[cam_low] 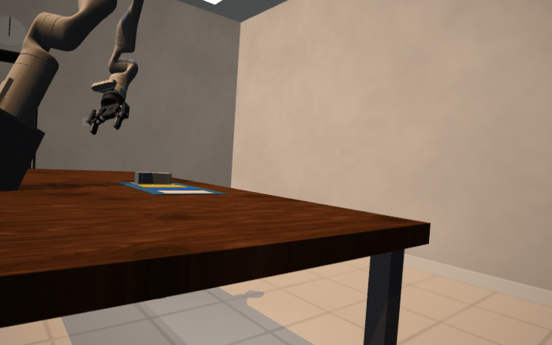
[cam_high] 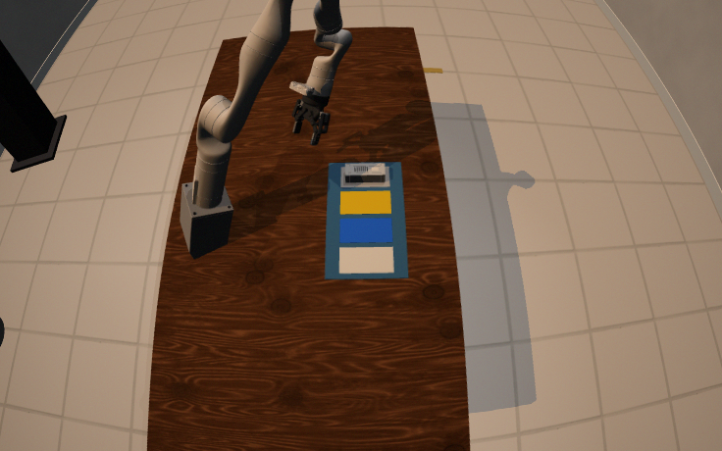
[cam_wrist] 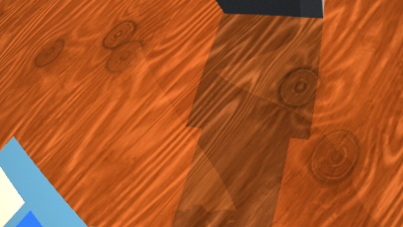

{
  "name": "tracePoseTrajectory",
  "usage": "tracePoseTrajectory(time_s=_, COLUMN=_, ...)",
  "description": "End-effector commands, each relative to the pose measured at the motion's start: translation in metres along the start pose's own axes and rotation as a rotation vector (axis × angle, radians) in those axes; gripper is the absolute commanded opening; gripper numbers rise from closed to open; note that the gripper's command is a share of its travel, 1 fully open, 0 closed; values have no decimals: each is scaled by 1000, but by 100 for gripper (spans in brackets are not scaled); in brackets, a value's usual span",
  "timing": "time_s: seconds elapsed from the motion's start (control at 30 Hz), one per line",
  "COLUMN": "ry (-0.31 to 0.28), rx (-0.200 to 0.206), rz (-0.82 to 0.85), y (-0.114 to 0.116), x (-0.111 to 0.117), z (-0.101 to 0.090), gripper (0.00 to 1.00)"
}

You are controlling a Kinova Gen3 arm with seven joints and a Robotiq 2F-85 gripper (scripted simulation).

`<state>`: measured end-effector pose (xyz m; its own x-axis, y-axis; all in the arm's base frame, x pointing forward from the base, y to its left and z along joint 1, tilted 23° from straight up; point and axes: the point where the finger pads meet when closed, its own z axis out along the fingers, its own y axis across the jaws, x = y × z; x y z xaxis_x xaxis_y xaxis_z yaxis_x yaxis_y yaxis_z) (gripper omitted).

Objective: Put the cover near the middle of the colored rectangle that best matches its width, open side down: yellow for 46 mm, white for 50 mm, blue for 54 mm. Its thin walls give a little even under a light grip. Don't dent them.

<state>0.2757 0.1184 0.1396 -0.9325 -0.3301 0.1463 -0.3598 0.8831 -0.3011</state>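
The grey cover sits on a grey pad at the far end of the blue mat, beyond the yellow rectangle. The blue rectangle and the white rectangle follow toward the near end. In the side view the cover stands low on the mat. My gripper is open and empty, high above the table, to the left of and beyond the cover; it also shows in the side view. The wrist view shows only a corner of the mat and bare wood.
The arm's base block stands on the table left of the mat; its edge shows at the top of the wrist view. A dark stand is on the floor at far left.
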Motion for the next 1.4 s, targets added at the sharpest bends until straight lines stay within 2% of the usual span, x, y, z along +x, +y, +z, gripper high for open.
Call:
tracePoseTrajectory(time_s=0.0, ry=-39, rx=-82, rz=57, y=4, x=-18, z=12, gripper=100)
tracePoseTrajectory(time_s=0.03, ry=-39, rx=-82, rz=57, y=4, x=-18, z=12, gripper=100)
tracePoseTrajectory(time_s=0.2, ry=-122, rx=-195, rz=179, y=0, x=-54, z=24, gripper=100)
tracePoseTrajectory(time_s=0.33, ry=-192, rx=-267, rz=277, y=-10, x=-83, z=29, gripper=100)
tracePoseTrajectory(time_s=0.53, ry=-293, rx=-343, rz=411, y=-35, x=-119, z=34, gripper=100)
tracePoseTrajectory(time_s=0.6, ry=-293, rx=-343, rz=411, y=-35, x=-119, z=34, gripper=100)
tracePoseTrajectory(time_s=0.8, ry=-377, rx=-385, rz=516, y=-61, x=-144, z=36, gripper=100)
tracePoseTrajectory(time_s=1.0, ry=-432, rx=-405, rz=584, y=-82, x=-159, z=37, gripper=100)
tracePoseTrajectory(time_s=1.37, ry=-464, rx=-414, rz=622, y=-95, x=-166, z=37, gripper=100)
